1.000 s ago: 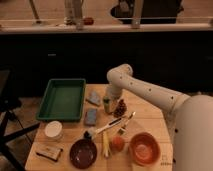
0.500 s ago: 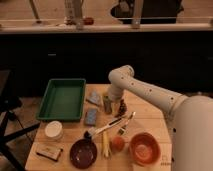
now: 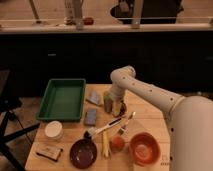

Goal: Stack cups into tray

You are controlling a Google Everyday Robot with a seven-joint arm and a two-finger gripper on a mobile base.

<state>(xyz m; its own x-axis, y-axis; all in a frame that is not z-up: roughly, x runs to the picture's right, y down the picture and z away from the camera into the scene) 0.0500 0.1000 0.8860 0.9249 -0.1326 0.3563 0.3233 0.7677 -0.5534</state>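
The green tray (image 3: 62, 99) lies at the table's left, and nothing shows inside it. Something small and green shows right of the tray, past a blue-grey sponge. My gripper (image 3: 116, 106) hangs down from the white arm at that spot. The wrist hides part of the view there, so I cannot tell whether the gripper touches anything.
Two blue-grey sponges (image 3: 94, 97) (image 3: 91, 117) lie between tray and gripper. A white cup (image 3: 53, 130), a small box (image 3: 49, 151), a maroon bowl (image 3: 82, 153), an orange bowl (image 3: 145, 148), a small orange object (image 3: 117, 143) and several utensils (image 3: 109, 127) fill the front.
The gripper has shifted slightly right. Nothing else on the table has moved.
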